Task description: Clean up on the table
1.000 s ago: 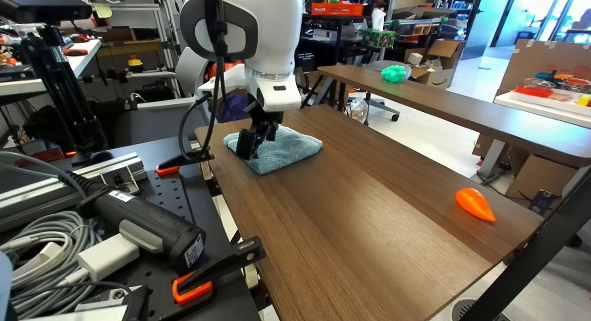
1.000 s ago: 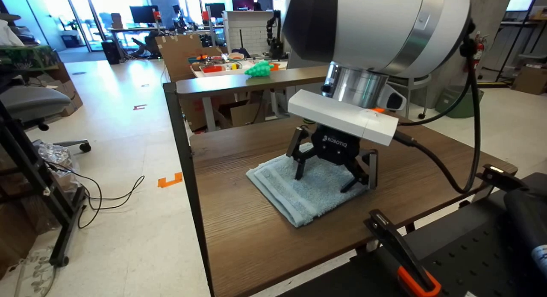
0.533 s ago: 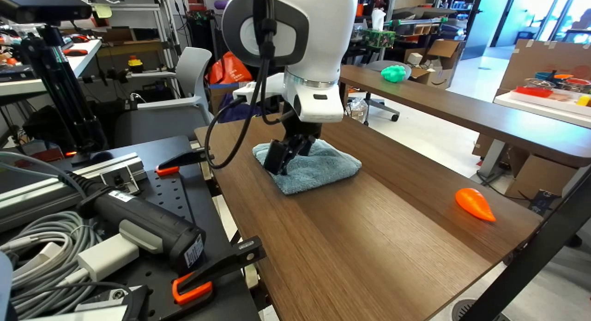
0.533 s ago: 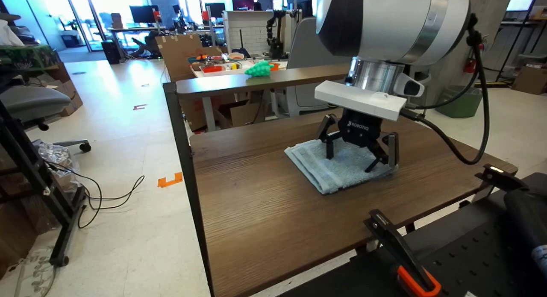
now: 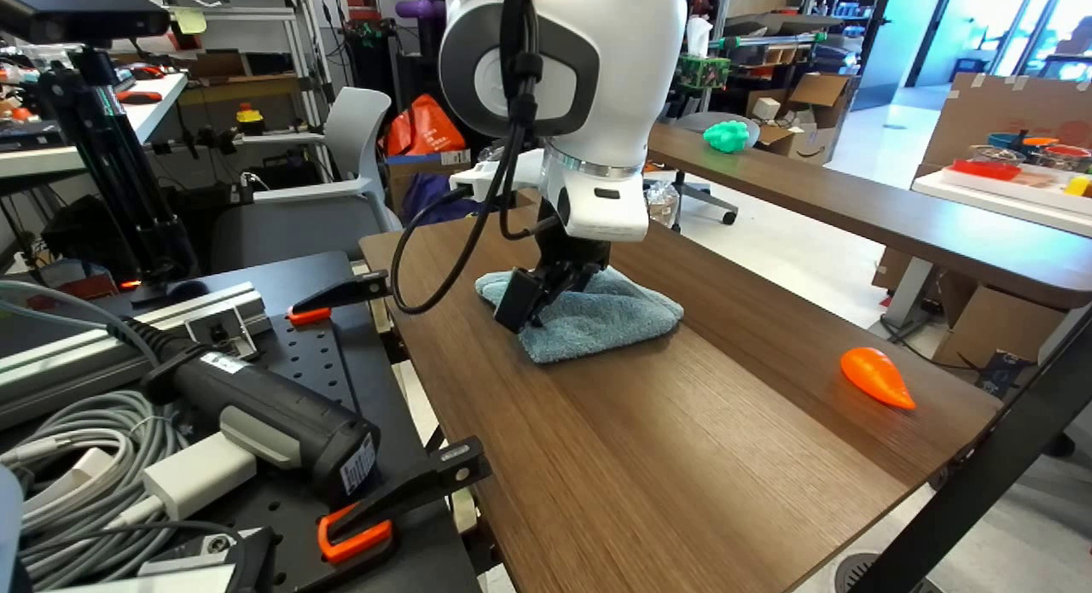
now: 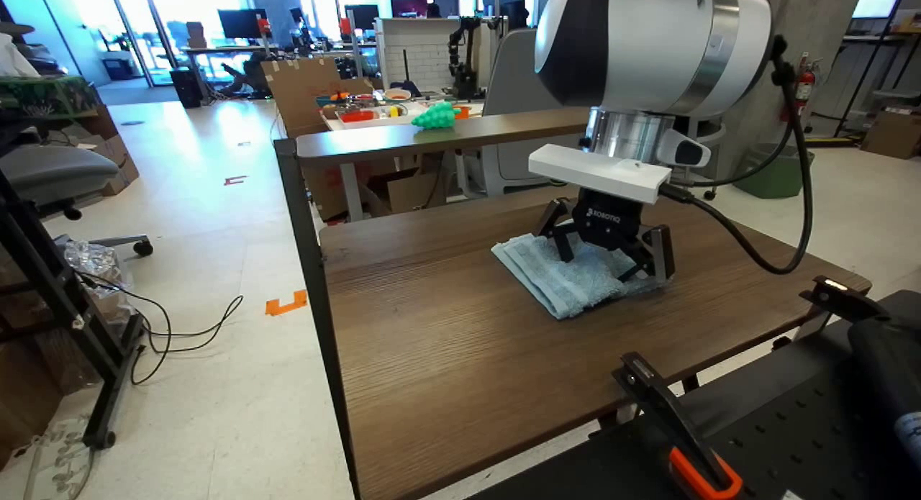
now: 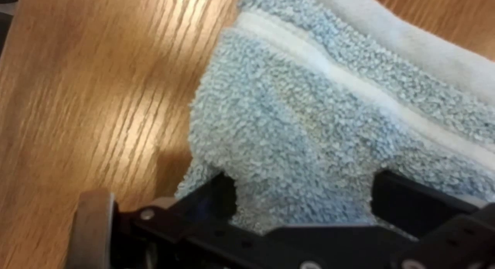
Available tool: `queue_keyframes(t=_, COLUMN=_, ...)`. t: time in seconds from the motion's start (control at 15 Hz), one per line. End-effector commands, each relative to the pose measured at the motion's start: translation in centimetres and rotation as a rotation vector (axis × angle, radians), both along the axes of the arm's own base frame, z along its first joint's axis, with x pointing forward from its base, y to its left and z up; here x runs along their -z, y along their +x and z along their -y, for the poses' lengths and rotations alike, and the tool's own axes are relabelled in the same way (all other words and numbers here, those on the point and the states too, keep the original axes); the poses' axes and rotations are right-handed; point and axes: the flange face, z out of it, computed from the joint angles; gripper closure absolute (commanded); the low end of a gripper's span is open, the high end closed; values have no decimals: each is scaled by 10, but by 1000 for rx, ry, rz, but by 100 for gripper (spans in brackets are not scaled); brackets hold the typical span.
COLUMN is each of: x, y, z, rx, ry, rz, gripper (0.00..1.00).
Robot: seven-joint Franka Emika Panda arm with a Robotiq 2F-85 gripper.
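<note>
The gripper (image 7: 304, 180) stands with jaws spread well apart, sunk into the blue towel (image 7: 278, 118) with a low rumple between them and no firm hold evident; the counter (image 5: 665, 456) lies directly beneath, its long axis running on toward the end bearing the orange object (image 5: 877, 377). Compared with one second earlier, gripper and towel have shifted together toward that end, and the towel is more creased.

Brown wood-grain table (image 5: 708, 439), blue towel (image 5: 610, 322)
</note>
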Motion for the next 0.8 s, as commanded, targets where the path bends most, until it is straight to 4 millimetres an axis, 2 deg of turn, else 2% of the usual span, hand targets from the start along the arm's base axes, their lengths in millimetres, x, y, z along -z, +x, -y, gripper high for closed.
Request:
queue_keyframes(t=0.0, x=7, y=0, z=2, rx=-5, ry=-77, rz=16, gripper=0)
queue_keyframes(t=0.13, x=15, y=11, z=12, rx=34, ry=-119, rz=7, gripper=0)
queue_keyframes(t=0.47, x=23, y=49, z=59, rx=267, ry=-186, rz=32, gripper=0)
queue_keyframes(t=0.73, x=28, y=70, z=71, rx=401, ry=-208, rz=68, gripper=0)
